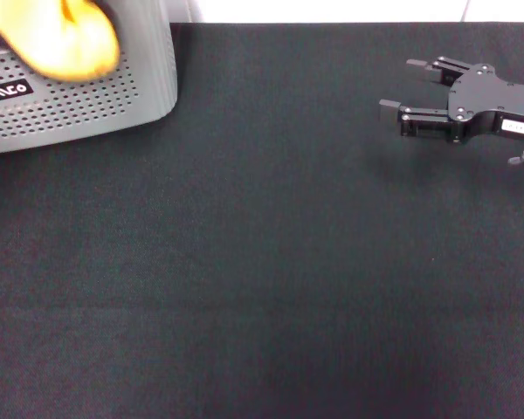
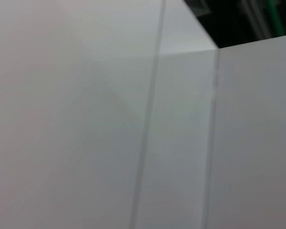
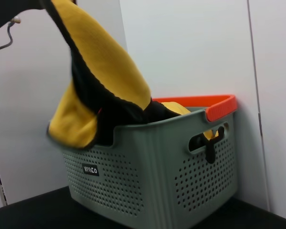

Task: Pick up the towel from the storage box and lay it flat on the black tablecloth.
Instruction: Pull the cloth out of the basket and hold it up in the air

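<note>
hanging over the far right of the black tablecloth (image 1: 271,262), the right gripper (image 1: 400,90) points toward the storage box (image 1: 87,96) with its two fingers spread apart and nothing between them; it looks parked rather than at work. the left gripper itself is not visible in any view, and its wrist camera shows only pale wall panels, so whether its fingers are closed cannot be told. in the right wrist view, though, the towel (image 3: 102,90) is drawn up out of the storage box (image 3: 152,176) toward a dark shape at the upper corner, which is probably the left arm lifting it. the towel's upper part hangs above the rim, yellow-orange outside and dark inside, while its lower end still lies in the box, near the orange handle (image 3: 214,107). in the head view the towel (image 1: 65,39) shows as a yellow blur over the box at the far left corner of the table. judged from this, the pick-up is under way but not finished; carrying the towel over and spreading it flat on the cloth all remain. the box's black label (image 3: 90,170) carries white letters that seem to read "miyco", though not certainly.
</note>
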`<state>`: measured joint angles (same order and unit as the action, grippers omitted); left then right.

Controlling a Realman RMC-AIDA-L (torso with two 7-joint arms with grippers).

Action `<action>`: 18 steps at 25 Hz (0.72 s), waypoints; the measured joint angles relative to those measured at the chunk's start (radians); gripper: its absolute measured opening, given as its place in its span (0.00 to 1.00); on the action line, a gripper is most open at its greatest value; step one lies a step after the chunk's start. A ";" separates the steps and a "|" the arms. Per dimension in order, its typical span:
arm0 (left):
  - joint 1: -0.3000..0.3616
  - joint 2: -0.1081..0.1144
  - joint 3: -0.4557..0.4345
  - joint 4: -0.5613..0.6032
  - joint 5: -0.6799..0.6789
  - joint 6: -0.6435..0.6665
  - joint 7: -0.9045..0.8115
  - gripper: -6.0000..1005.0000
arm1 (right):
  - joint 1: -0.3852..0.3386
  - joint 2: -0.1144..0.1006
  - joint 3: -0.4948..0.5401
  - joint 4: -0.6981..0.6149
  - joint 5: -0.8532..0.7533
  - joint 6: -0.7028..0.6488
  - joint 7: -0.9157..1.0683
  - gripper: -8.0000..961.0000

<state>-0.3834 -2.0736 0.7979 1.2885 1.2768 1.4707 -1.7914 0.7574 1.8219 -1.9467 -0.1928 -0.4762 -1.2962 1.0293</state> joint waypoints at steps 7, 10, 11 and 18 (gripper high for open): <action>-0.040 0.020 -0.002 -0.009 -0.053 0.185 -0.053 0.03 | 0.000 0.004 0.000 -0.001 -0.001 -0.001 0.000 0.79; -0.053 0.027 0.000 -0.010 -0.072 0.231 -0.072 0.03 | 0.000 0.005 0.000 -0.001 -0.001 -0.002 0.000 0.78; -0.056 0.029 0.000 -0.010 -0.074 0.240 -0.078 0.03 | 0.000 0.006 0.000 -0.001 -0.001 -0.002 0.000 0.78; -0.101 0.042 0.001 -0.012 -0.090 0.327 -0.130 0.03 | 0.000 0.007 0.000 -0.001 -0.001 -0.002 0.000 0.78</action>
<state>-0.4842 -2.0317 0.7992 1.2766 1.1866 1.7972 -1.9211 0.7578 1.8291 -1.9466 -0.1934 -0.4771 -1.2978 1.0290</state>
